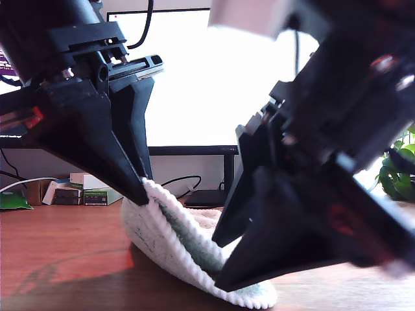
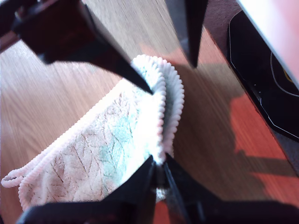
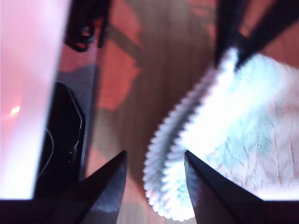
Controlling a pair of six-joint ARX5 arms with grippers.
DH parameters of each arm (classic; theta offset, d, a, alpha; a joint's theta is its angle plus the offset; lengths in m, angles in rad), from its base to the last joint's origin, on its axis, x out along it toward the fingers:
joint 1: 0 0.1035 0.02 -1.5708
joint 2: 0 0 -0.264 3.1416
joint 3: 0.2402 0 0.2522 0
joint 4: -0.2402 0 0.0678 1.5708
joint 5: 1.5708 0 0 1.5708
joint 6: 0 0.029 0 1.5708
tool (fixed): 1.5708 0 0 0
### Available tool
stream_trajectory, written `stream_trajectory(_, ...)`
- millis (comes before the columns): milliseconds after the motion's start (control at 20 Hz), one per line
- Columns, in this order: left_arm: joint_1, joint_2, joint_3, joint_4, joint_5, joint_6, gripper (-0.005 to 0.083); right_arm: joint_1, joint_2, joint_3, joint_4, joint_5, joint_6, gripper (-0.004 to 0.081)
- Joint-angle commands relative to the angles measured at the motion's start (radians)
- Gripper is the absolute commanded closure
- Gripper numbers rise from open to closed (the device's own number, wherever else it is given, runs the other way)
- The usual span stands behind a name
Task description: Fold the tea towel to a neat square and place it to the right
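The tea towel (image 1: 170, 241), off-white terry with pale green patches and a ribbed corded edge, hangs doubled over the wooden table (image 1: 58, 259). My first gripper (image 2: 159, 169) is shut on one end of the towel's (image 2: 107, 149) folded edge; it is the arm on the exterior view's left, at the towel's raised end. My second gripper (image 3: 154, 173) is open, and the towel's (image 3: 224, 126) corded fold lies between its fingers. It is the arm on the exterior view's right, at the towel's lower end. One of its fingertips (image 2: 145, 86) touches the cloth.
A bright monitor (image 1: 188, 71) stands behind the arms, its dark base (image 2: 266, 84) close to the towel. Small boxes (image 1: 84, 191) and cables lie at the back on the exterior view's left. A green plant (image 1: 399, 172) is at that view's right edge.
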Motion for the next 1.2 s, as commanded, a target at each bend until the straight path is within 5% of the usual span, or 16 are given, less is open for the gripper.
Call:
stream_trajectory(0, 0.000, 0.010, -0.005, -0.002, 0.005, -0.005, 0.0798, -0.011, 0.016, -0.011, 0.012, 0.015, 0.047, 0.0416)
stream_trajectory(800, 0.013, 0.010, 0.089, 0.002, 0.004, -0.024, 0.0797, -0.010, 0.063, -0.011, 0.055, 0.047, 0.155, 0.0403)
stream_trajectory(1000, 0.013, 0.010, 0.091, -0.013, 0.005, -0.034, 0.0797, -0.012, 0.093, -0.011, 0.055, 0.091, 0.155, 0.0559)
stream_trajectory(1150, 0.013, 0.010, 0.091, -0.034, 0.005, -0.034, 0.0797, -0.012, 0.093, -0.011, 0.056, 0.095, 0.155, 0.0784)
